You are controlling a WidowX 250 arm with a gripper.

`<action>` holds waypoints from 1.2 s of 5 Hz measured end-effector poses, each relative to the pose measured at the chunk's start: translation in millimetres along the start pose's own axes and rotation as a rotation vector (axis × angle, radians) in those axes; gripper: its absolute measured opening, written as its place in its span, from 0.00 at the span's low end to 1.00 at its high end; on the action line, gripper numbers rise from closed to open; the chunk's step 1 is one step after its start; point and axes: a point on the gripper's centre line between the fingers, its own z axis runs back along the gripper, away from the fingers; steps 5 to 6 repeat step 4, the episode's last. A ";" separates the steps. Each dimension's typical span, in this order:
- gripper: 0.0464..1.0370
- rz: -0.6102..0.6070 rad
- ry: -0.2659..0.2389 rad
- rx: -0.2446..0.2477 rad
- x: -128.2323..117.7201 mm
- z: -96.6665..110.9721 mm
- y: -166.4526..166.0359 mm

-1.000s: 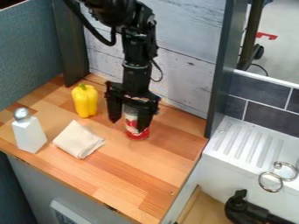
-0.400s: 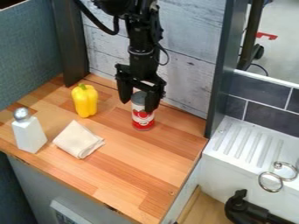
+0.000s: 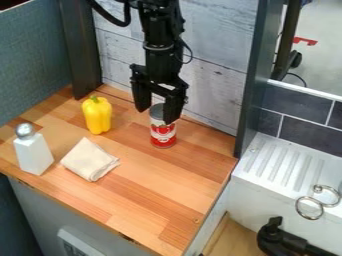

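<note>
The black two-finger pincer [image 3: 155, 116] hangs wide open at the red-and-white cylindrical metal can [image 3: 163, 131] — its label banded red, white and red — on the wooden counter [image 3: 153, 192]

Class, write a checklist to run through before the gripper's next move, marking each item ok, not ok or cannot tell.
1. Gripper open: ok, its fingers stand apart.
2. Can upright on the counter: ok.
3. Can's top fully in sight: not ok, one finger covers part of it.
4. Fingers free of contact with the can: cannot tell from this angle.
5. Yellow pepper apart from the can: ok.
6. Folded cloth and white bottle away from the gripper: ok.
</note>
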 end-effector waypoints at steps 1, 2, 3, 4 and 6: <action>0.97 -0.026 0.095 -0.070 -30.9 6.4 -14.5; 0.97 -0.031 0.134 -0.114 -62.7 25.0 -27.5; 0.97 0.013 0.179 -0.063 -101.2 33.4 -27.1; 0.97 0.002 0.186 0.008 -123.0 48.2 -20.0; 0.97 0.002 0.186 0.008 -123.0 48.2 -20.0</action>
